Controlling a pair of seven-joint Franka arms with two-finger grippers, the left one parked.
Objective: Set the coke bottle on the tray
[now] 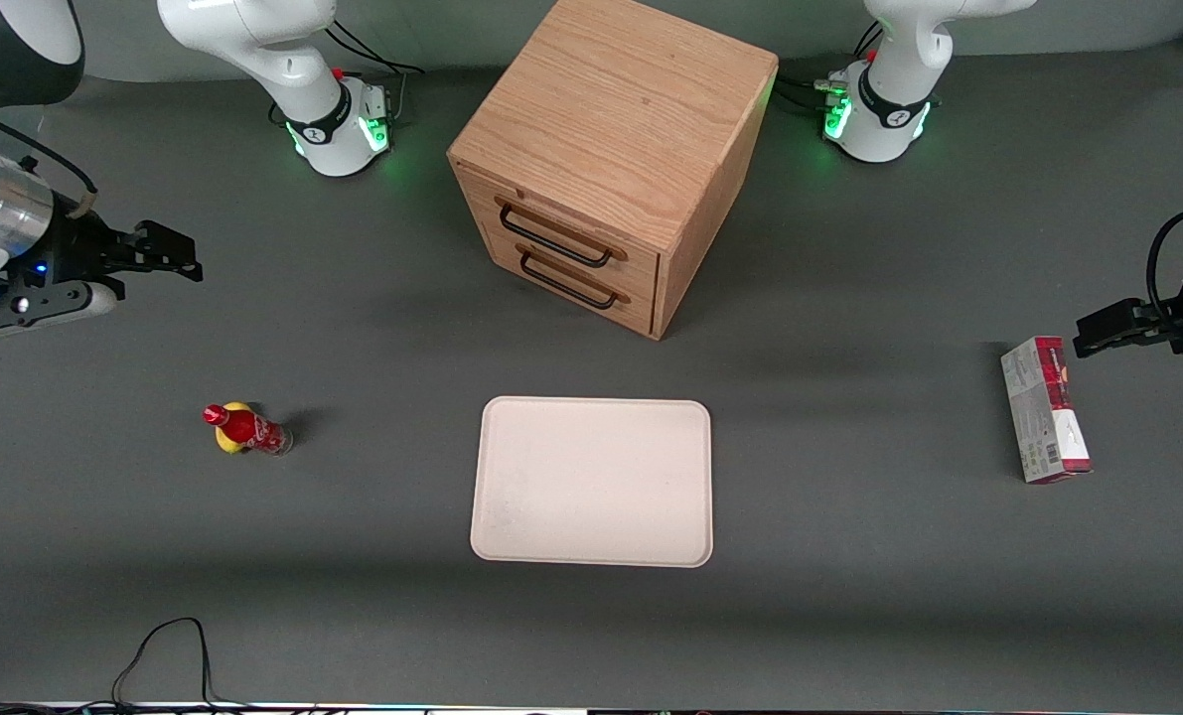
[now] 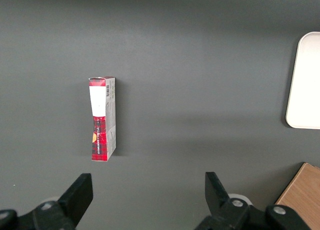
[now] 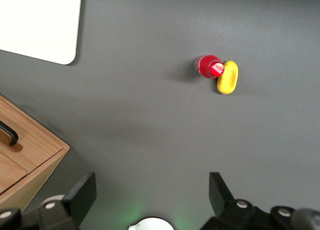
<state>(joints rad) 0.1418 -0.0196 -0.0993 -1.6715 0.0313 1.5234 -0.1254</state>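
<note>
The coke bottle point(image 1: 245, 429), small and red with a red cap, stands on the dark table toward the working arm's end, touching a yellow lemon-like lump point(image 1: 230, 437). In the right wrist view I look down on the bottle point(image 3: 209, 66) with the lump point(image 3: 228, 76) beside it. The cream-white tray point(image 1: 592, 482) lies flat in the middle of the table, nearer the front camera than the cabinet; its corner shows in the right wrist view point(image 3: 47, 24). My right gripper point(image 1: 159, 253) hangs high above the table, well apart from the bottle, open and empty, with its fingers point(image 3: 84, 192) spread wide.
A wooden two-drawer cabinet point(image 1: 611, 159) stands farther from the front camera than the tray; its corner shows in the right wrist view point(image 3: 25, 155). A red-and-grey carton point(image 1: 1045, 409) lies toward the parked arm's end. A black cable point(image 1: 169, 645) loops at the table's front edge.
</note>
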